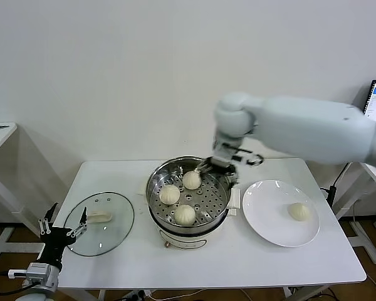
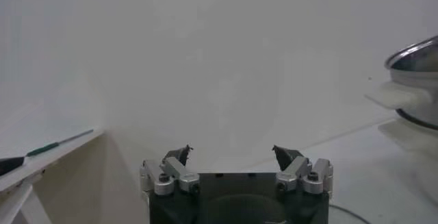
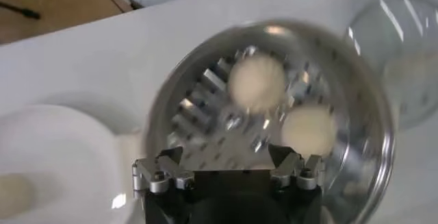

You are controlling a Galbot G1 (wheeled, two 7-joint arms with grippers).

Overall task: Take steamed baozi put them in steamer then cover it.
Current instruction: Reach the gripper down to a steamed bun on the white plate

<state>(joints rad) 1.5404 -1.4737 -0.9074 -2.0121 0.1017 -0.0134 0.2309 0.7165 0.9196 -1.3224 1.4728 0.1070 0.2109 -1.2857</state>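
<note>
My right gripper (image 1: pixel 218 168) spread, empty, over steamer (image 1: pixel 158 179) far rim. Three baozi (image 1: pixel 192 180) on tray; fourth (image 1: pixel 299 211) on plate (image 1: pixel 263 219), bench right. Lift clear before swinging. Left gripper (image 1: pixel 64 230) spread, parked off bench's left edge.

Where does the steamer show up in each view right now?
Head view: steamer at table centre, three baozi inside.
Left wrist view: only its near side, rim and handle, at the picture's edge.
Right wrist view: fills the frame beyond the right pincer.
Shared landmark: the steamer's shiny rim.
</note>
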